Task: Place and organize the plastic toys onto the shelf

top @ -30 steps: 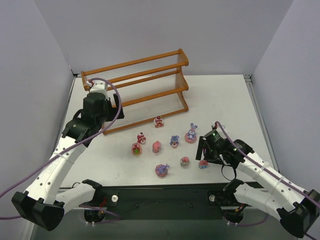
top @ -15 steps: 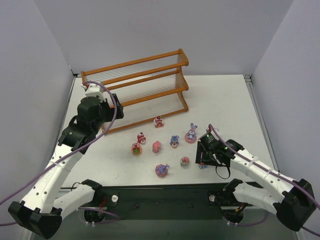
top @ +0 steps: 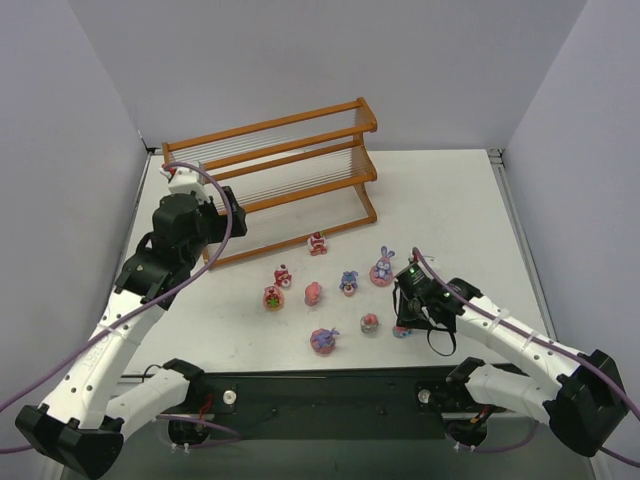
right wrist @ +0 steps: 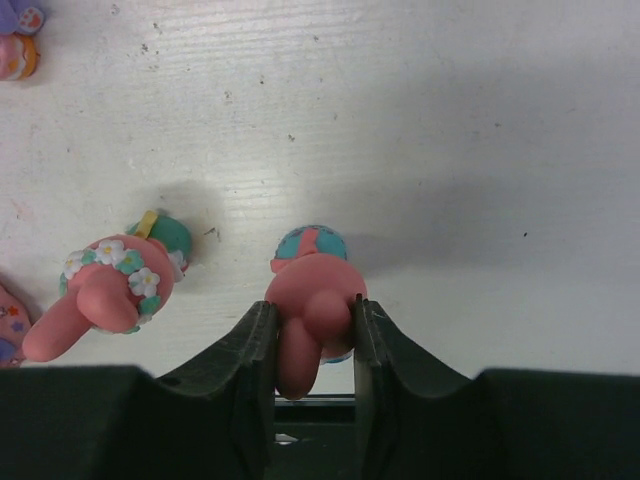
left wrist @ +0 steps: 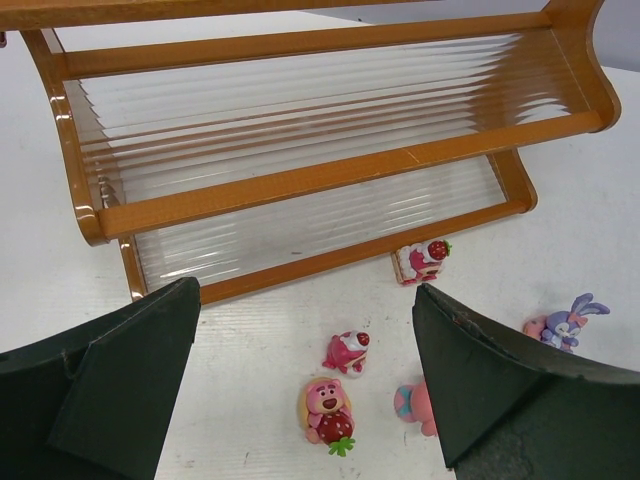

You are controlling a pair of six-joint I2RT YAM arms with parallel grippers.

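The orange-brown shelf (top: pixel 300 195) stands at the back left, also large in the left wrist view (left wrist: pixel 300 180). Several plastic toys lie on the table before it: a red-white one (top: pixel 317 243), a purple bunny (top: pixel 382 268), a pink bear holding a strawberry (left wrist: pixel 328 408). My right gripper (top: pixel 405 322) is down at the table, shut on a pink toy with a teal base (right wrist: pixel 312 290); both fingers press its sides. A flower-decked pink toy (right wrist: pixel 110 285) lies just left of it. My left gripper (left wrist: pixel 305 290) hovers open by the shelf's left end, holding nothing.
Grey walls close in the table on the left, back and right. The black base rail (top: pixel 330 390) runs along the near edge. A purple cable (top: pixel 235 215) loops over the left arm beside the shelf's left post.
The right gripper moved down over the pink teal-based toy and its jaws closed onto it. The left arm shifted slightly at first, then held still, open.
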